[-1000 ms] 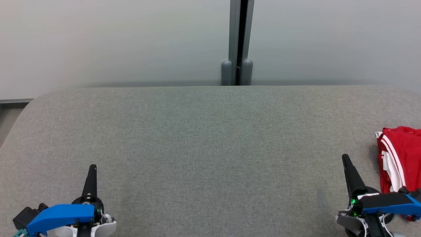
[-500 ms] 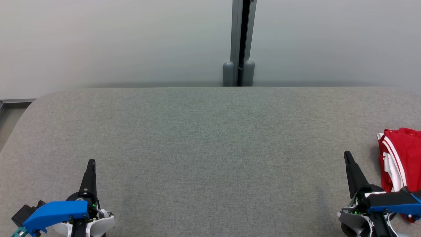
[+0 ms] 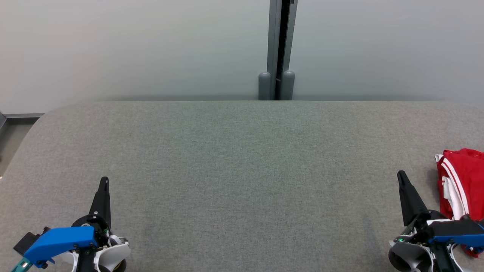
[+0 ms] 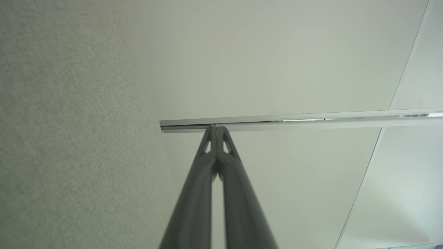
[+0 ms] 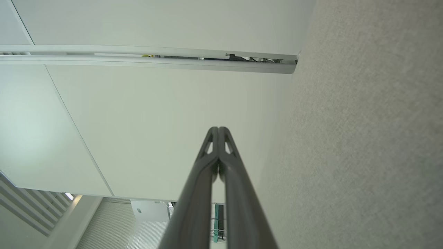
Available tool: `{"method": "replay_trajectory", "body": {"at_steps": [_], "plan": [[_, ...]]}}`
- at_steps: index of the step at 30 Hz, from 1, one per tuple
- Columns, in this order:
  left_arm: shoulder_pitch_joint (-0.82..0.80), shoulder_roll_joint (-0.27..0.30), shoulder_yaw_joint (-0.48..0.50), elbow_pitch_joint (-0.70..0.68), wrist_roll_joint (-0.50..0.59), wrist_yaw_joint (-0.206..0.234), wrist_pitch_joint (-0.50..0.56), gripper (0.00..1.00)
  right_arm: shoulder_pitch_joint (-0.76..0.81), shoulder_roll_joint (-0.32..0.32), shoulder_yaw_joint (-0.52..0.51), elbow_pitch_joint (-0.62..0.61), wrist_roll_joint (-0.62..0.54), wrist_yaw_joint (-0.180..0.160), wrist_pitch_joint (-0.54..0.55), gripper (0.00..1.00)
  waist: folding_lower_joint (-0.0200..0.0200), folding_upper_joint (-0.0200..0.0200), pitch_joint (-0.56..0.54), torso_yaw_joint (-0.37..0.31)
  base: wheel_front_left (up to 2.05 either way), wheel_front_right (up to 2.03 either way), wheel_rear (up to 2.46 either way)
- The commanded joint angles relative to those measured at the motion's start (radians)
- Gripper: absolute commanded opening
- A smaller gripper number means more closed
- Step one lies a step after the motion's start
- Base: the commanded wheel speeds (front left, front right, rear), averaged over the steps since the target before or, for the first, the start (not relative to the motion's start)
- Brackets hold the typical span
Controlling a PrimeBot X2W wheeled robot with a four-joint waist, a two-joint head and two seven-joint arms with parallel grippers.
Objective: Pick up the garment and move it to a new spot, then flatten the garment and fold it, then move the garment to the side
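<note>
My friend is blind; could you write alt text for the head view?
A red fabric garment with white stripes lies folded at the right edge of a grey cloth-covered table. The shut left tool and right tool point up from the bottom corners.

You get soft, even light over the grey tabletop [image 3: 242, 170], with a faint shadow at its far edge below the wall [image 3: 132, 49]. In the wrist views, straight wall lines bow near the edges, and the dark fingers [image 4: 193, 207] blur close to the lens.
</note>
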Motion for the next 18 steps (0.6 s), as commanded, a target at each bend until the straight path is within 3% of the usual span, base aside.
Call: {"method": "replay_trajectory", "body": {"at_steps": [1,18], "plan": [[-0.013,0.002,0.002,-0.007,-0.018,-0.008,0.008,0.0,0.012,-0.007,-0.004,-0.008,0.021,0.0,0.007,0.0,0.0,0.0,0.0,0.001,0.0,0.0,0.0],[-0.015,0.002,0.004,-0.009,-0.04,-0.009,0.014,0.0,0.013,-0.007,-0.006,-0.012,0.045,0.0,0.013,0.0,0.0,0.0,-0.002,0.003,0.0,0.0,0.0]]}}
